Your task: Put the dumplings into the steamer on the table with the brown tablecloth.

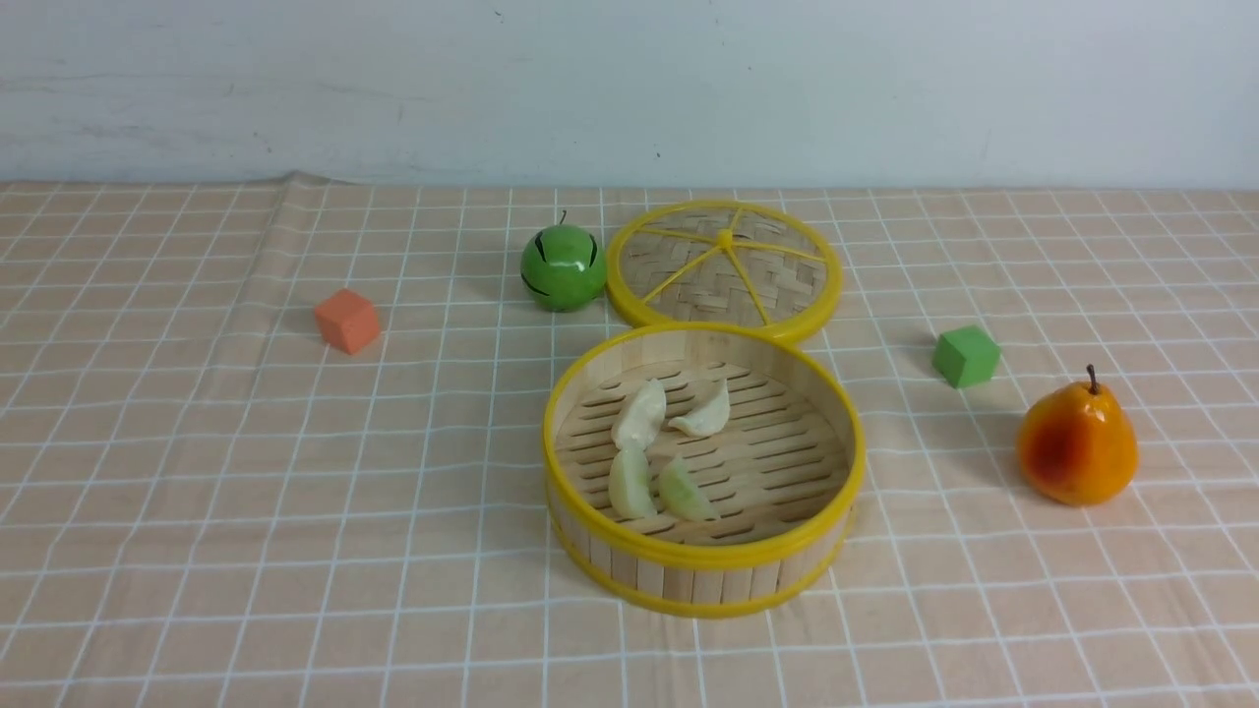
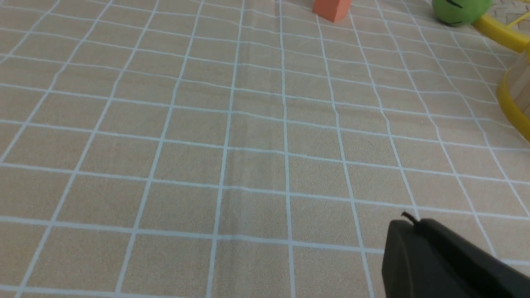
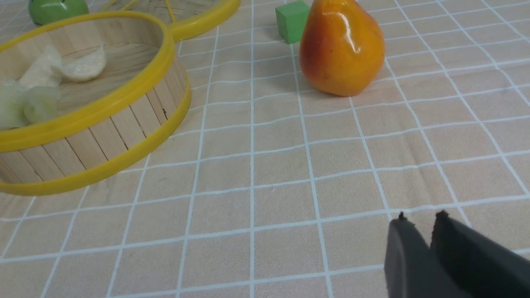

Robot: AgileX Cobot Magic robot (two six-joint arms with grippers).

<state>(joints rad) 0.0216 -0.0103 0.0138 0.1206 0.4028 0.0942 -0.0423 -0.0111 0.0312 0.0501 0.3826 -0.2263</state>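
Inside the steamer (image 1: 703,565), toward nine o'clock on its slatted floor, lie all four dumplings (image 1: 639,413): glossy, soft, light, slippery, best pinched gently across the plump middle. Left jaws are clenched empty; right jaws stand slightly parted, empty.

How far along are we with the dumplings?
Done: all four dumplings lie inside the steamer on the brown tablecloth. In hand: nothing; the left hand is shut and empty, the right hand holds nothing. Left: no dumplings outside; the lid lies behind.
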